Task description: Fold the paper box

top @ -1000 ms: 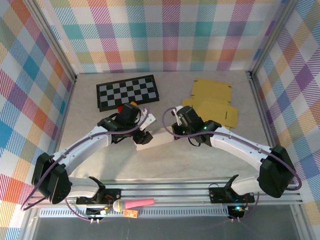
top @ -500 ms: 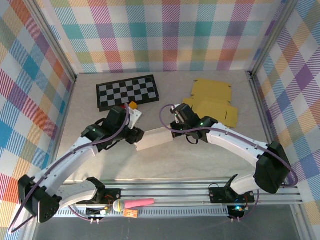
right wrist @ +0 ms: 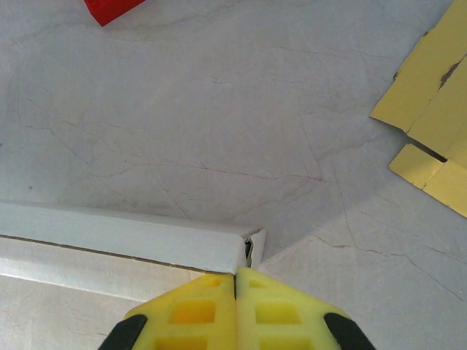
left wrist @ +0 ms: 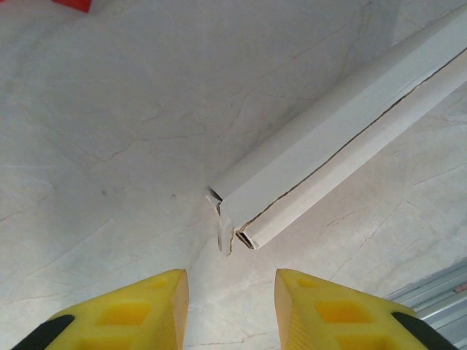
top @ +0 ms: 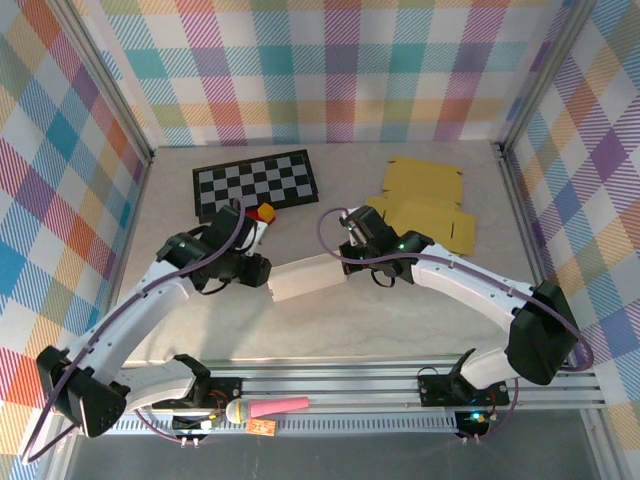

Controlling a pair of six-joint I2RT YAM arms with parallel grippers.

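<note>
The white paper box lies folded up and long at the middle of the table. The left gripper hovers just off its left end, jaws apart and empty. The right gripper, jaws pressed together, touches its right end.

The pale marbled table I work over carries a long white paper box at its middle, a checkerboard far left, flat yellow cardboard far right, and a small red piece near the checkerboard.
</note>
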